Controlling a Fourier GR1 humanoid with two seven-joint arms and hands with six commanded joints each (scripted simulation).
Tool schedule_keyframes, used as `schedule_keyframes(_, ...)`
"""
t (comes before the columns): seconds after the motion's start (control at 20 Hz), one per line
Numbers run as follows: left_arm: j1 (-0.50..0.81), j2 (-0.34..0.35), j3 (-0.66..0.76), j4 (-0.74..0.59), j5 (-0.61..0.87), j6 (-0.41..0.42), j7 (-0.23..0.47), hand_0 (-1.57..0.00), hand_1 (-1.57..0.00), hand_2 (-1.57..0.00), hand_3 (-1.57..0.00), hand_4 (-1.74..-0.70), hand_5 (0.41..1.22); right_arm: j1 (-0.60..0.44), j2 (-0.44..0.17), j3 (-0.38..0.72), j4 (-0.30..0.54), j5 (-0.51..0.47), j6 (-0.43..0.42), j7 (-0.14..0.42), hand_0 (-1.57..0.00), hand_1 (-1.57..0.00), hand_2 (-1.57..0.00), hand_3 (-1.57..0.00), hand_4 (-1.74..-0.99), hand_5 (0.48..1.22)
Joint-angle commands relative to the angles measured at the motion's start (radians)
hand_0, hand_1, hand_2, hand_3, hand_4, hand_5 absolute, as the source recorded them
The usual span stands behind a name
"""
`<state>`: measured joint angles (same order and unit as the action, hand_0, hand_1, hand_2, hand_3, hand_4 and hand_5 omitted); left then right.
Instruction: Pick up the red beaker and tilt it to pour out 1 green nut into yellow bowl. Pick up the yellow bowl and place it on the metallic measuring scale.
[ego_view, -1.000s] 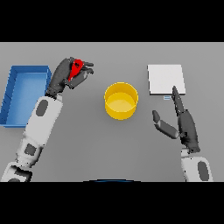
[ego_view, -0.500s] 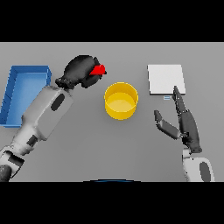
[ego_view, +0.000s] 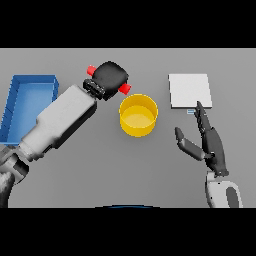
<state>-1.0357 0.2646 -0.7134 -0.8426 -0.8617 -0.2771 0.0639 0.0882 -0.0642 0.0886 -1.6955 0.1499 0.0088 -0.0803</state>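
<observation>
While gripped by the left hand (ego_view: 111, 77), the red beaker (ego_view: 124, 89) lies tilted beside the yellow bowl (ego_view: 138, 115).

There is one view only, taken from the robot's head and looking steeply down on the flat grey table (ego_view: 100, 180), so no second camera shares any of the scene. It faces forward, away from the body, with the far side of the table toward 12 o'clock and the near side toward 6 o'clock. It stands near enough that the table fills the whole width. The left arm enters from 8 o'clock, the right arm from 5 o'clock.
</observation>
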Motion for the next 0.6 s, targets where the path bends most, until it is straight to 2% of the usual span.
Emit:
schedule_keyframes(0.0, -0.025, 0.003, -0.014, 0.009, -0.018, -0.011, -0.025, -1.57, -1.57, -1.57, -1.29, -1.72, 1.217, -0.001, 0.006, 0.004, 0.006, 0.002, 0.000, 0.001, 0.00, 0.00, 0.00, 0.00, -1.206, 0.639)
schedule_keyframes(0.1, -0.053, -0.005, -0.055, 0.040, -0.059, -0.025, -0.072, -1.57, -1.57, -1.57, -1.39, -1.72, 1.218, -0.017, 0.009, 0.002, 0.009, 0.010, -0.013, 0.008, 0.00, 0.00, 0.00, 0.00, -1.220, 0.624)
schedule_keyframes(0.2, -0.079, -0.015, -0.092, 0.043, -0.096, -0.038, -0.112, -1.57, -1.57, -1.57, -1.46, -1.73, 1.219, 0.000, 0.005, 0.006, -0.005, 0.032, -0.027, -0.013, 0.00, 0.00, 0.00, 0.00, -1.221, 0.610)
schedule_keyframes(0.3, -0.110, -0.027, -0.132, 0.080, -0.147, -0.038, -0.123, -1.57, -1.57, -1.57, -1.50, -1.73, 1.220, -0.002, 0.008, 0.007, -0.006, 0.043, -0.039, -0.013, 0.00, 0.00, 0.00, 0.00, -1.213, 0.591)
schedule_keyframes(0.55, -0.175, -0.022, -0.234, 0.108, -0.261, -0.030, -0.199, -1.57, -1.57, -1.57, -1.55, -1.74, 1.221, -0.006, 0.008, 0.005, 0.006, 0.051, -0.047, -0.013, 0.00, 0.00, 0.00, 0.00, -1.160, 0.569)
